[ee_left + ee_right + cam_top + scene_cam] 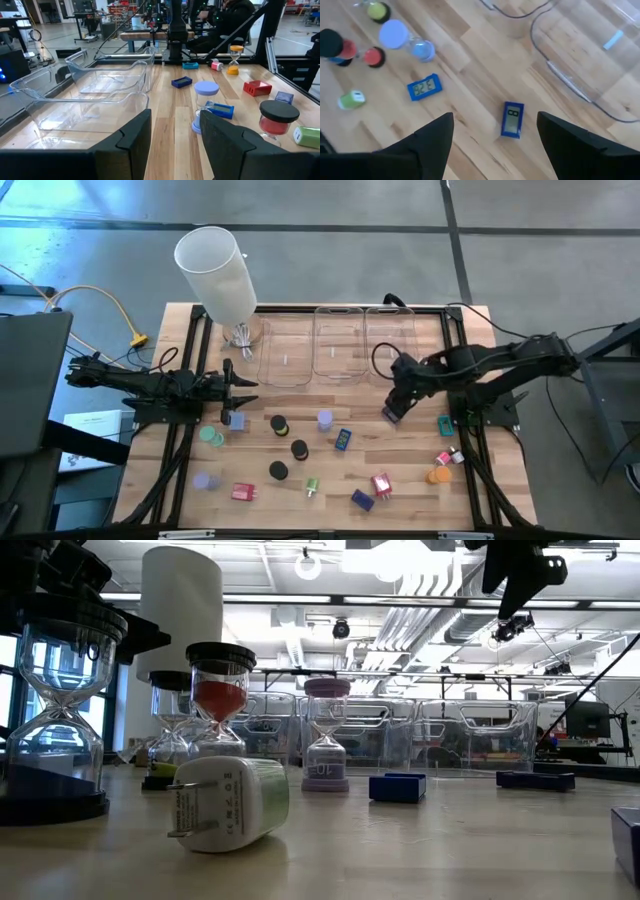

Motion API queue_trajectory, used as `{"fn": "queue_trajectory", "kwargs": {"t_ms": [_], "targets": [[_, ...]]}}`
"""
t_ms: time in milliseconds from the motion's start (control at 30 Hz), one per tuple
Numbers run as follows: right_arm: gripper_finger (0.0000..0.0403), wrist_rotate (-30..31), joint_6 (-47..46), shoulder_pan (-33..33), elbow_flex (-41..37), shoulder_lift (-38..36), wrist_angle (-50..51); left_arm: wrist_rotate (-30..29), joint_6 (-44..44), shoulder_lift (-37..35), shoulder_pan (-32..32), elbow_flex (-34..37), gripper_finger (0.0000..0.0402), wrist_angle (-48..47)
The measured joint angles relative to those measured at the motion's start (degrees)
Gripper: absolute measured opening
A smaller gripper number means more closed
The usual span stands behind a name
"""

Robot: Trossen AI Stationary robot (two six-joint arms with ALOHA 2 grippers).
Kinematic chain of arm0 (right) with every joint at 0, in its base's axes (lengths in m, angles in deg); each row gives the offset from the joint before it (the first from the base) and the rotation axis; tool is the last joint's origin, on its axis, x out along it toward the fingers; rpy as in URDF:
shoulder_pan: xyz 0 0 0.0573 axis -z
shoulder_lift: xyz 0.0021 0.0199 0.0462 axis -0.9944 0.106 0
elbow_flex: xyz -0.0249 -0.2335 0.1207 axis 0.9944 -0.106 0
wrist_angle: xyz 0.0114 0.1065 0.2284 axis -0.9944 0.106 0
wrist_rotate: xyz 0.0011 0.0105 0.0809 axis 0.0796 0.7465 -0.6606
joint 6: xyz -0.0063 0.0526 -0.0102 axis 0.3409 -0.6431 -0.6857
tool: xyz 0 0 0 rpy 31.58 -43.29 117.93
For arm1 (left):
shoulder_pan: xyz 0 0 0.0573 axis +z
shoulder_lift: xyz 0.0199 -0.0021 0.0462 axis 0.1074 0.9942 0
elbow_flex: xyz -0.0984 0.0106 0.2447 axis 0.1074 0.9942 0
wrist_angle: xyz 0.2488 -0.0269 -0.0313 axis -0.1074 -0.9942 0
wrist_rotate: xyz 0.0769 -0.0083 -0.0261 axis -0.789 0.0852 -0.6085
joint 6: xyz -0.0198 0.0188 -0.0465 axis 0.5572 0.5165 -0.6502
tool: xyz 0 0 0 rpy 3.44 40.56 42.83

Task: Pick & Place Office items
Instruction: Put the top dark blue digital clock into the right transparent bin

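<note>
The three clear trays point(335, 343) look empty; every item sits scattered on the bench point(400, 460). Right gripper point(391, 414) hovers released over a blue timer point(512, 119); left gripper point(238, 390) holds nothing, jaws apart.

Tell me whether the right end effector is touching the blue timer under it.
Apart. The right wrist view shows the blue timer lying on bare wood, with clear gaps to both fingers of the open right end effector.

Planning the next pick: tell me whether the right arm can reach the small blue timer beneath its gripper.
Probably yes. The right gripper hangs open above the blue timer, which lies alone on bare wood, clear of the tray; nothing stands between them.
</note>
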Motion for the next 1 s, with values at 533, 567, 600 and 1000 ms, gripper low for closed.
{"fn": "queue_trajectory", "kwargs": {"t_ms": [533, 567, 600, 1000], "targets": [[0.0276, -0.6, 1.0, -1.4, 0.0, 5.1, -1.6, 0.0, 0.0, 0.0, 0.0, 0.0, 0.0163, 0.1], [0.0276, -0.7, 0.4, -1.5, 0.0, 5.2, -1.5, 0.0, 0.0, 0.0, 0.0, 0.0, 0.0163, 0.3], [0.0275, -0.7, 0.2, -1.4, 0.0, 5.4, -1.4, 0.0, 0.0, 0.0, 0.0, 0.0, 0.0163, 0.5], [0.0275, -0.6, -1.5, -0.3, 0.0, 5.4, -0.9, -0.2, 0.0, 0.0, 0.0, 0.0, 0.0163, 0.5]]}}
